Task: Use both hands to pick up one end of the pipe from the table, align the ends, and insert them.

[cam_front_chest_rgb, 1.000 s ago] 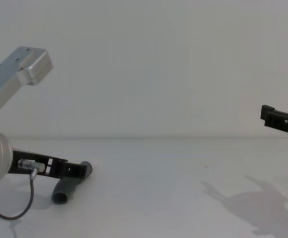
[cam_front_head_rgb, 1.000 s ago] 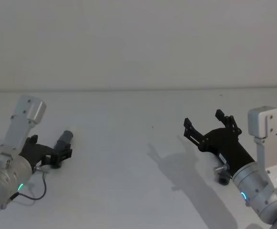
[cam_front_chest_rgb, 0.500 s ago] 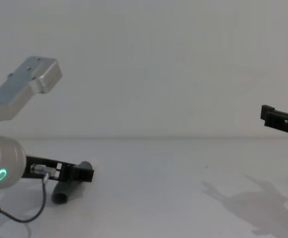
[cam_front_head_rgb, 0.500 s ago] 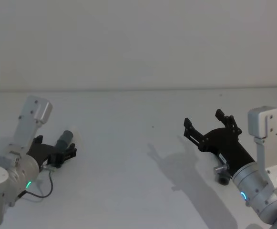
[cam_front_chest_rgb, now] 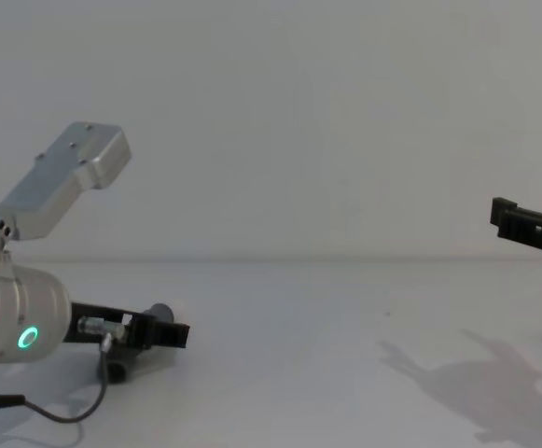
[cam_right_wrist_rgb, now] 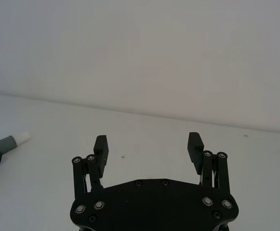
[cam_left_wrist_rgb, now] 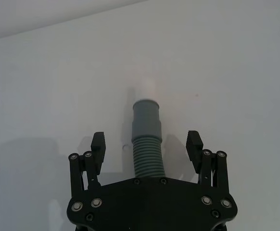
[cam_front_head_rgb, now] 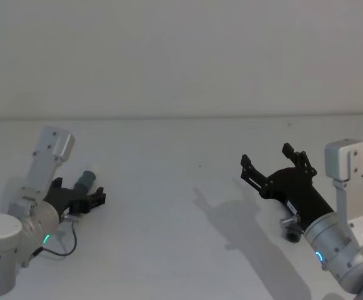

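**Left gripper (cam_left_wrist_rgb: 146, 143) spread astride the ribbed tube; right gripper (cam_front_head_rgb: 266, 156) spread and empty**

Left side. The left gripper sits low over the tabletop (cam_front_head_rgb: 169, 225), near its left edge. Its jaws stand wide apart, one on each side of the ribbed tube (cam_left_wrist_rgb: 146, 118), with a clear gap between each jaw and the tube. Nothing is pinched. The tube lies flat on the tabletop and runs straight out from the gripper's palm. Its white tip (cam_left_wrist_rgb: 149, 89) points away from the gripper, past the fingertips. The ribbed section lies between the jaws and the smooth grey collar sits just ahead of them. A thin black cable (cam_front_chest_rgb: 65, 417) loops from the left wrist back to the left arm itself.

Right side. The right gripper hangs above the tabletop toward its right edge and casts a shadow on the surface to its left. Its jaws are spread wide with nothing between them. The second tube (cam_front_head_rgb: 291, 234) lies on the tabletop under the gripper's body, close to the wrist, and is partly hidden by it. Its dark open mouth is visible. The two tubes lie well apart.
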Motion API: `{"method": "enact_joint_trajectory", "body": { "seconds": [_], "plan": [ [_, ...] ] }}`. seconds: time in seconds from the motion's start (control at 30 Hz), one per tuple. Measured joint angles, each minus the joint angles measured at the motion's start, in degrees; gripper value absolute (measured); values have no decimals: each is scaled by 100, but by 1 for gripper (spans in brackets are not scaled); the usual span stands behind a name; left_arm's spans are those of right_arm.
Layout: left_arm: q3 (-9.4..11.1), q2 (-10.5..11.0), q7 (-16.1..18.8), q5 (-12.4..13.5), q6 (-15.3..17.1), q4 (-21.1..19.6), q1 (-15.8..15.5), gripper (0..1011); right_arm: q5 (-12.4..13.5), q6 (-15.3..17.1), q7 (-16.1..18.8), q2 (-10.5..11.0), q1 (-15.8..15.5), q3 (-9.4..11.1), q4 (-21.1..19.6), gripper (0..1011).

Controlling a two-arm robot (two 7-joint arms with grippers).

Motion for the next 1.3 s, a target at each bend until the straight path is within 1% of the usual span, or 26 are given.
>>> {"method": "enact_joint_trajectory", "body": {
  "seconds": [0.5,1.0,1.13,1.17,1.23,1.27,1.3],
  "plan": [
    [64,-132,-136,80,-13,364,-239,1001,0,0,0,0,0,0,0,1002],
    [51,-211,-200,122,87,535,-383,1002,0,0,0,0,0,0,0,1002],
    [48,-226,-207,126,100,553,-399,962,0,0,0,0,0,0,0,1002],
    [47,-229,-209,127,103,556,-401,920,0,0,0,0,0,0,0,1001],
    [46,-233,-214,128,108,561,-406,887,0,0,0,0,0,0,0,1002],
    [46,-235,-216,129,111,567,-410,821,0,0,0,0,0,0,0,1001],
    [46,-236,-218,130,112,569,-412,821,0,0,0,0,0,0,0,1001]
  ]
}}
